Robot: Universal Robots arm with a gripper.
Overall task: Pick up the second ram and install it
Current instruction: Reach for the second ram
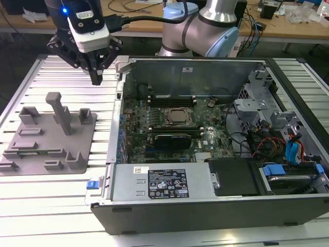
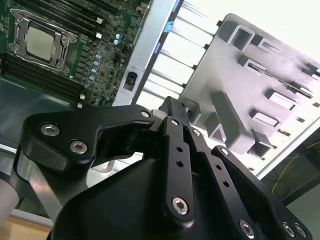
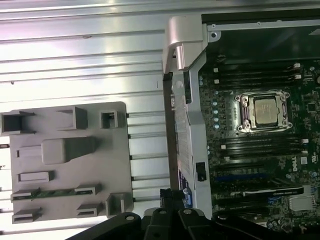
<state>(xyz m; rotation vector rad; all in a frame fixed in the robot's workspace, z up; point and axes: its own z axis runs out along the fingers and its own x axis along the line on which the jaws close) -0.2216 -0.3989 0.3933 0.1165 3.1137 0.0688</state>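
Pick-up seems not yet begun: the pincer (image 1: 96,80), pressed together on nothing, hangs above the table (image 1: 56,72) between the grey holder (image 1: 87,141) and the computer case (image 1: 205,216), while the second ram (image 3: 55,192) lies in a holder slot, so grasping it calls for spreading over the stick.
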